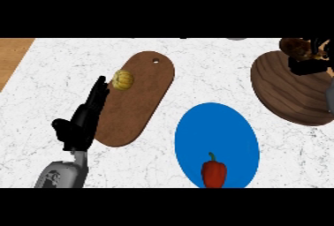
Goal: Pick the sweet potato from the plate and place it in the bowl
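Note:
The brown sweet potato [297,47] is at the top right, held over the far rim of the dark wooden bowl [287,90]. My right hand [312,63] is curled round it and hides part of it. The blue plate [215,130] lies at the lower middle, carrying only a red bell pepper [213,173] at its near edge. On the left, my left hand [81,121] rests open with straight fingers pointing away, along the left edge of a wooden cutting board [140,101].
A small yellow squash [123,79] sits on the cutting board's far left part, just beyond my left fingertips. The white marble counter [215,66] ends at a wooden strip [13,55] at the far left.

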{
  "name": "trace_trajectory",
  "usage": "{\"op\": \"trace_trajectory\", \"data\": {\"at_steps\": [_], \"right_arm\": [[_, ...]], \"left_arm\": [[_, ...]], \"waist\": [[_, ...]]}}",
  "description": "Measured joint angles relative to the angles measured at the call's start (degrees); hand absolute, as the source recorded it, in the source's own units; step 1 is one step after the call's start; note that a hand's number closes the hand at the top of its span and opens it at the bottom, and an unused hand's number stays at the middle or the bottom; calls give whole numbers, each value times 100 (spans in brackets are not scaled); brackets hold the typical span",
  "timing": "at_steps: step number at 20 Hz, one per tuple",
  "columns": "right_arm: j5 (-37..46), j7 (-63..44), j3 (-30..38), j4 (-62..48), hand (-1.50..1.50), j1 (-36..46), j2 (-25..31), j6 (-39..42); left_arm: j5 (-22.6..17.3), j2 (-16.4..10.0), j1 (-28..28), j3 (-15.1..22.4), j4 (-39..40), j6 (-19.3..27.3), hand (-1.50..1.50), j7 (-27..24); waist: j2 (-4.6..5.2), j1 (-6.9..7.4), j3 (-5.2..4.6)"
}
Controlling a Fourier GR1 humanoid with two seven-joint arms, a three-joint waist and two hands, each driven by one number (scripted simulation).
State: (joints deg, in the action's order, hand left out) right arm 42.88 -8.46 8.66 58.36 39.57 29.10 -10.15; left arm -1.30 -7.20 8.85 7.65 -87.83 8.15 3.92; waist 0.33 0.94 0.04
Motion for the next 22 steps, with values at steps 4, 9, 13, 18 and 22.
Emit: {"op": "trace_trajectory", "data": {"at_steps": [4,9,13,18,22], "right_arm": [[57,552,198,-1114,150,207,83,-333],[-303,1196,584,-2267,-150,381,223,-113],[-617,1812,794,-2897,-150,423,263,324],[-1074,2818,1176,-3334,-150,467,297,539],[-1488,3280,1548,-3355,-150,584,309,491]], "left_arm": [[42,44,16,-14,53,-25,0,-44],[0,5,33,-73,13,-122,0,-28],[8,6,41,-105,62,-151,0,-43],[35,15,140,-151,64,-132,0,63],[15,-9,3,-174,13,-197,0,14]], "waist": [[6,14,2],[24,61,6],[27,58,8],[24,47,10],[9,28,7]]}}
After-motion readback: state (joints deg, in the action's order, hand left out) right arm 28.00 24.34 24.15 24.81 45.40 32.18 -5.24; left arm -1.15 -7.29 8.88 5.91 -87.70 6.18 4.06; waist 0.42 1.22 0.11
